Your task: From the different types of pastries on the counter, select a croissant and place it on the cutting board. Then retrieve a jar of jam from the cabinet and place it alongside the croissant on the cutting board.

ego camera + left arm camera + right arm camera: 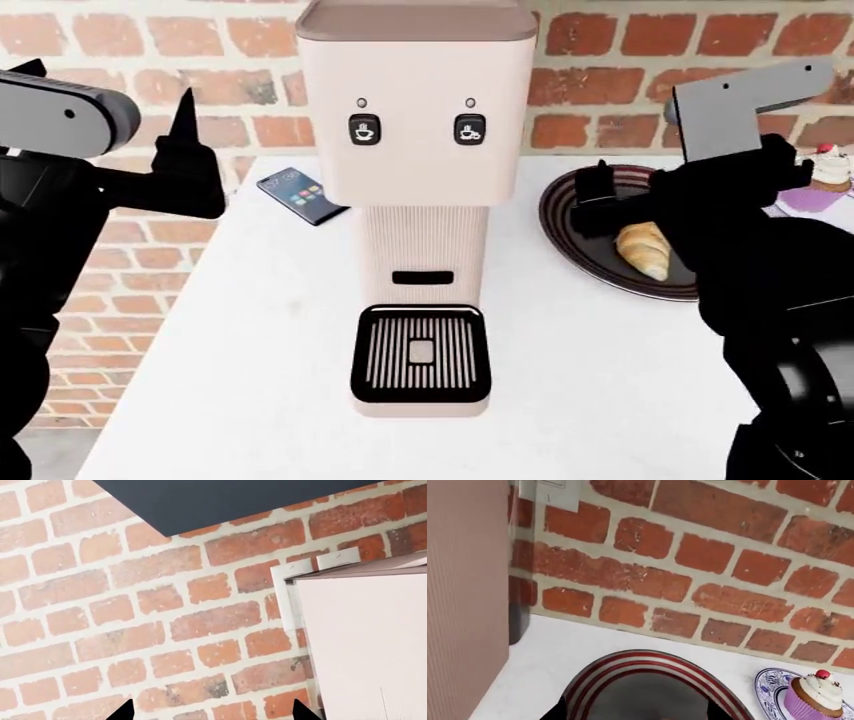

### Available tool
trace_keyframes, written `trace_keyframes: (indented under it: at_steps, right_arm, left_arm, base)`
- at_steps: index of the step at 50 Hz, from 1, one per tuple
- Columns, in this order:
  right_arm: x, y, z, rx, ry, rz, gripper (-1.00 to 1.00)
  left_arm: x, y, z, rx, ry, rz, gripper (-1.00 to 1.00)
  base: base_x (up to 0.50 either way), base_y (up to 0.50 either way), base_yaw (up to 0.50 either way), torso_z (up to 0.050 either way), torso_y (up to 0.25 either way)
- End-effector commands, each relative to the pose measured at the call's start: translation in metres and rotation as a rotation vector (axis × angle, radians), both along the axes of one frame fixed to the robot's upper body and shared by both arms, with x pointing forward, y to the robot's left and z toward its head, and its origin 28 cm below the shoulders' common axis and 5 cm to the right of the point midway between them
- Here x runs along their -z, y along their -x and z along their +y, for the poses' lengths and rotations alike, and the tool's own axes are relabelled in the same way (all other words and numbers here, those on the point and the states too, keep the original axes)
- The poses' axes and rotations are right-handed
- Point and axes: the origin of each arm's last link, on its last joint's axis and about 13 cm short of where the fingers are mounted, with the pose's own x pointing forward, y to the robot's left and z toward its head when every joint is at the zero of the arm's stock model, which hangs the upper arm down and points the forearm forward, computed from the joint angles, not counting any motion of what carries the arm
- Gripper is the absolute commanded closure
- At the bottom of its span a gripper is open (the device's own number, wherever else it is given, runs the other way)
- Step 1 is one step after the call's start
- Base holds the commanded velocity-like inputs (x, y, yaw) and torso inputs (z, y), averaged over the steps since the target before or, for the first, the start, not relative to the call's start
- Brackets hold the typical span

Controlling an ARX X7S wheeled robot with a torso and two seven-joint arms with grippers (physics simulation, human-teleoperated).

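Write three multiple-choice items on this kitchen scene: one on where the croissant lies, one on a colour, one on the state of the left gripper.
1. Where is the croissant?
A. on the dark plate
B. on the coffee machine tray
C. beside the phone

2. What colour is the wrapper of the cupcake?
A. green
B. lilac
C. black

3. How is the left gripper?
A. shut on the croissant
B. shut on the phone
C. raised off the counter, holding nothing

Answers:
1 A: the head view shows it lying on the plate.
2 B: the right wrist view shows a lilac wrapper.
3 C: the left wrist view shows only brick wall between the spread fingertips.
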Motion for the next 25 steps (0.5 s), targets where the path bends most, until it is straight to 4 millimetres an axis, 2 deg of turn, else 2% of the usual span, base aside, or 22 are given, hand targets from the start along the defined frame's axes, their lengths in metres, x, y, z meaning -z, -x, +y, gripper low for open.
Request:
trace_keyframes:
  at_steps: [1,13,25]
  right_arm:
    - [0.008,-0.017,-0.006,0.044,0.012,0.119,-1.0]
    - [0.023,-0.027,-0.009,0.07,-0.012,0.174,-1.0]
    - [0.029,-0.036,-0.009,0.111,-0.024,0.211,-1.0]
  left_arm:
    - [0.0,-0.001,0.001,-0.003,-0.001,0.0,-1.0]
    - [0.002,-0.002,0.003,-0.01,-0.008,0.001,-1.0]
    - [0.004,-0.001,0.005,-0.011,-0.002,0.0,-1.0]
  base:
    - [0.0,0.0,0.0,0.0,0.0]
    - [0.0,0.0,0.0,0.0,0.0]
    - [0.0,0.0,0.0,0.0,0.0]
